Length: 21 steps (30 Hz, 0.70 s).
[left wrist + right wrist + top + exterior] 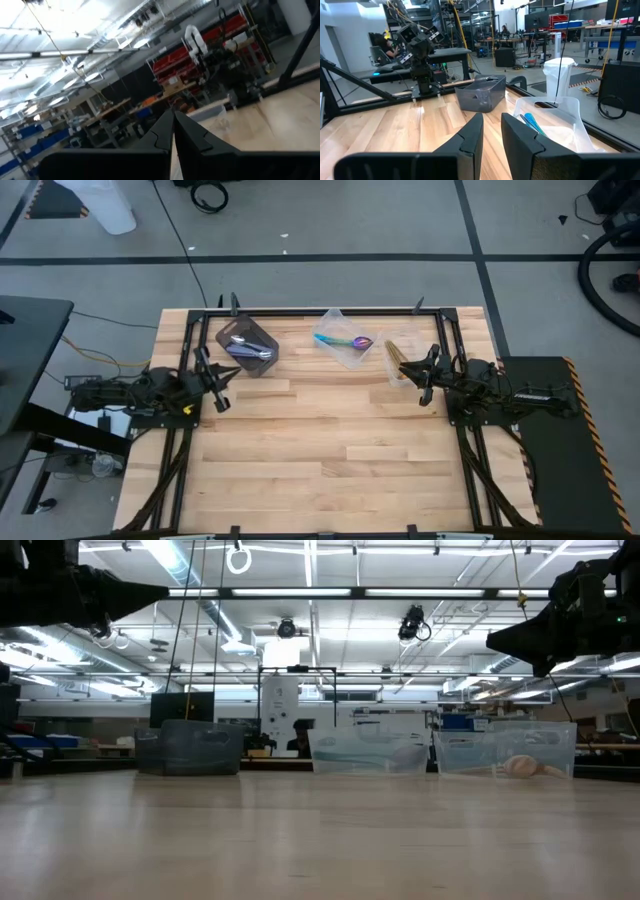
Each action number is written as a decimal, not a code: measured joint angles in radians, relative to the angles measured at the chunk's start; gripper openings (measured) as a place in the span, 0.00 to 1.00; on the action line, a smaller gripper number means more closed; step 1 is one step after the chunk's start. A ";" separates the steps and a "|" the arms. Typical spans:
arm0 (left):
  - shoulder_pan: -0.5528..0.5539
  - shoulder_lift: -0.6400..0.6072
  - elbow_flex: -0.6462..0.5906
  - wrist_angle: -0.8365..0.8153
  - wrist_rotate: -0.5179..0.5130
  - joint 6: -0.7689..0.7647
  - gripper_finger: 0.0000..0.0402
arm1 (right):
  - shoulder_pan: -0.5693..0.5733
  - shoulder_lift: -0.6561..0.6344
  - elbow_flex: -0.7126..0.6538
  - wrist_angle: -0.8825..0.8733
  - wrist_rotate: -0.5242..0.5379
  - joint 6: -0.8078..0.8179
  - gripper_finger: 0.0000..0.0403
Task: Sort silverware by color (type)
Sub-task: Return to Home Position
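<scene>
Your wooden table (pixel 320 450) carries three tubs in a row along its far side. In the high view: dark tub (pixel 258 333) left, clear tub (pixel 333 317) centre, second clear tub (pixel 392 374) right. A person (pixel 298 737) shows in the room behind.

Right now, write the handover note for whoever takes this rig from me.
Left gripper: shut, empty, at the left side of the table.
Right gripper: open, empty, beside the right clear bin.
Silver spoons lie in the dark bin, blue-purple spoons in the middle clear bin, and gold spoons in the right clear bin.
Done: no spoon shows outside the bins, so sorting looks finished.
Left: probably only parking both arms.
</scene>
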 joint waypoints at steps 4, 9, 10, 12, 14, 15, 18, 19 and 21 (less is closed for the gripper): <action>0.008 0.001 0.000 -0.015 -0.004 -0.076 0.06 | 0.000 0.000 0.000 0.000 0.000 0.000 0.20; 0.007 0.001 0.000 -0.017 -0.003 -0.210 0.06 | 0.000 0.000 0.000 0.006 0.000 0.000 0.20; 0.007 0.001 0.000 -0.017 -0.003 -0.219 0.06 | 0.000 0.000 0.000 0.007 0.000 0.000 0.20; 0.007 0.001 0.000 -0.017 -0.003 -0.220 0.06 | 0.000 0.000 0.000 0.007 0.000 0.000 0.20; 0.007 0.001 0.000 -0.017 -0.003 -0.220 0.06 | 0.000 0.000 0.000 0.007 0.000 0.000 0.20; 0.007 0.001 0.000 -0.018 -0.003 -0.220 0.06 | 0.000 0.000 0.000 0.006 0.000 0.000 0.20; 0.007 0.001 -0.001 -0.017 -0.003 -0.220 0.06 | 0.000 0.000 0.000 0.006 0.000 0.000 0.20; 0.007 0.001 -0.001 -0.017 -0.003 -0.220 0.06 | 0.000 0.000 0.000 0.006 0.000 0.000 0.20; 0.007 0.001 -0.001 -0.018 -0.003 -0.220 0.06 | 0.000 0.000 0.000 0.006 0.000 0.000 0.20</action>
